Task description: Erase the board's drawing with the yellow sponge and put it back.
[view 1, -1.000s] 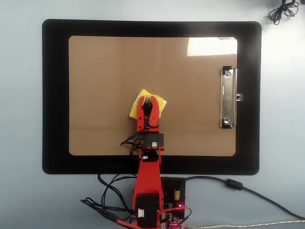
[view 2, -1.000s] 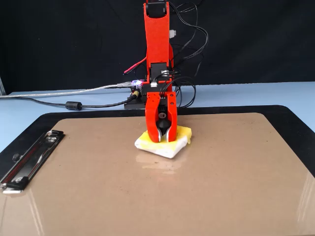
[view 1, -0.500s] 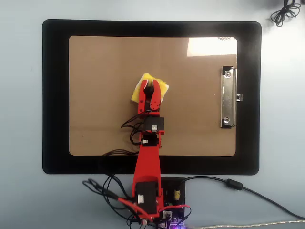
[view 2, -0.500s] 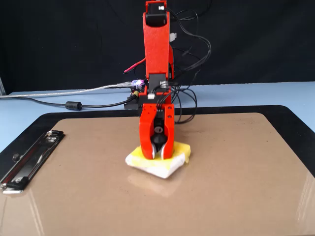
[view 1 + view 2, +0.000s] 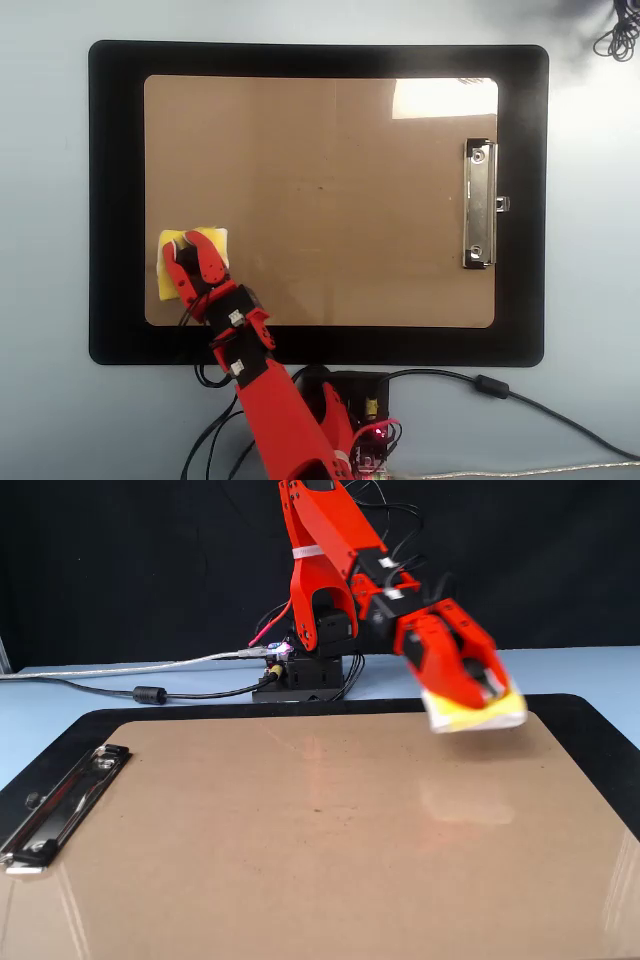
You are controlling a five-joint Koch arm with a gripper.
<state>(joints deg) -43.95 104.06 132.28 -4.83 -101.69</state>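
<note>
Yellow sponge [image 5: 478, 712] x1 in claw [image 5: 487, 687], board [image 5: 320, 200] x1.

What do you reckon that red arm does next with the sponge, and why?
Probably lower it and let go. The tool holds the yellow sponge above the board near its corner, in the fixed view clear of the surface. No drawing shows on the board, only a faint speck, so erasing looks finished.

Yellow sponge [image 5: 206, 241] — half under pincer [image 5: 188, 243]
</note>
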